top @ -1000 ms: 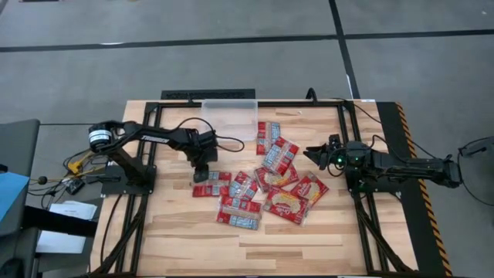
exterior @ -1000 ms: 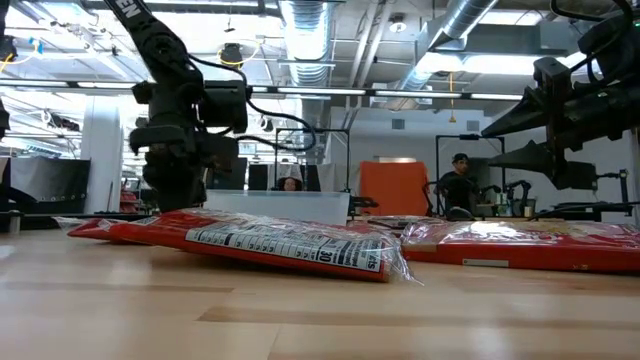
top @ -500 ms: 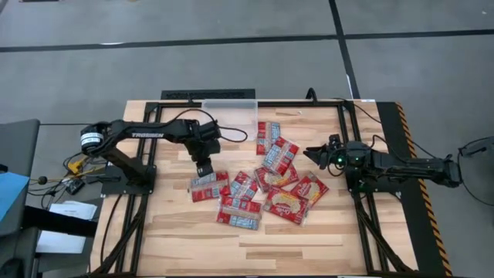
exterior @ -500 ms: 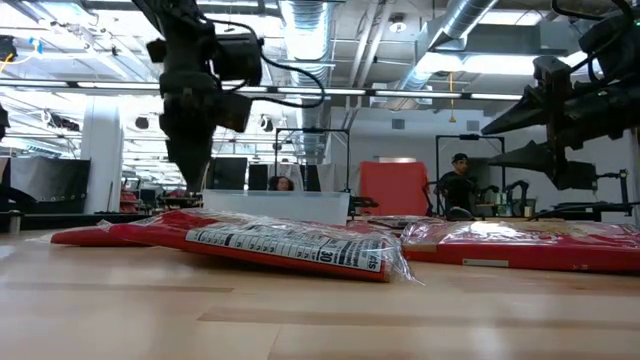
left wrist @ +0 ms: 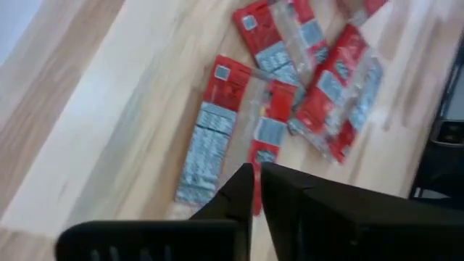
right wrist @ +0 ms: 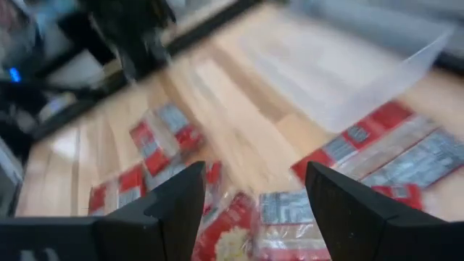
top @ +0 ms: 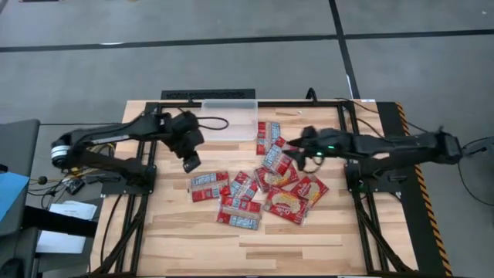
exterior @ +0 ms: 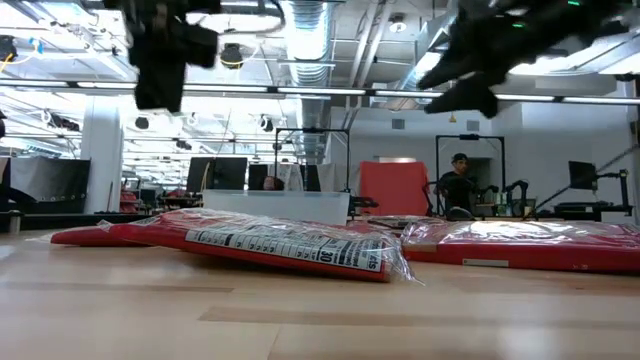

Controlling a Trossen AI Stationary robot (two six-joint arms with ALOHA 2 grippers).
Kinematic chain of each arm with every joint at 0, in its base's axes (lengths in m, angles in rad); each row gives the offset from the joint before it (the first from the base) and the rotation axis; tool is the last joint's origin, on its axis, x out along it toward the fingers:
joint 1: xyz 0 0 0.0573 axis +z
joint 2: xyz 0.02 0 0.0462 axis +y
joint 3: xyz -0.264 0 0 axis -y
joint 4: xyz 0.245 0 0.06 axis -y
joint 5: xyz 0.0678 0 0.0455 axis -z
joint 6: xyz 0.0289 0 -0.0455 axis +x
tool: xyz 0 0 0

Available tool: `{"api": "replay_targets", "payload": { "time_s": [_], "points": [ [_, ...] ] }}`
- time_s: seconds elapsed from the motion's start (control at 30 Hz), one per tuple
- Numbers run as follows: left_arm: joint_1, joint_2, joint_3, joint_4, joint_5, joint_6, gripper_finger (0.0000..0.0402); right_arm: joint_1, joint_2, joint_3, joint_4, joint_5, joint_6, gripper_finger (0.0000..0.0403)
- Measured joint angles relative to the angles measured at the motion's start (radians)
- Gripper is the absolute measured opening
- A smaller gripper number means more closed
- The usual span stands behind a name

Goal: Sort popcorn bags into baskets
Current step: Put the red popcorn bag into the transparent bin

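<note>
Bags are lying loose on the table, none in the tub yet, so sorting looks barely started. Right gripper is passing over the narrow bags just beside the tub, fingers spread wide, probably on its way to a pick. Left gripper is hovering empty with fingers pinched together, one narrow bag below and just ahead of it, the tub off to its far side, likely keeping clear.

Grey floor, ceiling ducts
</note>
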Motion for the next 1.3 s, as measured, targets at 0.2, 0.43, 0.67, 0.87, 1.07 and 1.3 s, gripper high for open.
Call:
{"api": "replay_targets", "payload": {
  "time_s": [0.2,0.43,0.67,0.87,1.07,1.3],
  "points": [
    [-0.022,-0.105,-0.010,-0.103,-0.075,-0.005,0.0095,0.069,0.364,0.203,-0.014,-0.030,-0.100,0.0234],
    [-0.015,-0.111,-0.178,-0.044,-0.098,0.074,0.0187,0.195,0.699,0.412,0.085,-0.023,-0.045,0.0093],
    [0.061,-0.090,-0.378,0.183,-0.034,0.147,0.0193,0.250,0.960,0.687,0.137,-0.006,0.009,0.0023],
    [0.094,-0.077,-0.375,0.295,0.007,0.135,0.0185,0.251,1.105,0.855,0.106,-0.046,0.041,0.0013],
    [0.093,-0.040,-0.380,0.322,-0.017,0.144,0.0188,0.267,1.130,0.884,0.047,-0.057,0.066,0.0019],
    [0.094,0.146,-0.381,0.424,-0.032,0.184,0.0198,0.286,1.132,0.882,-0.164,0.013,-0.042,0.0007]
  ]
}}
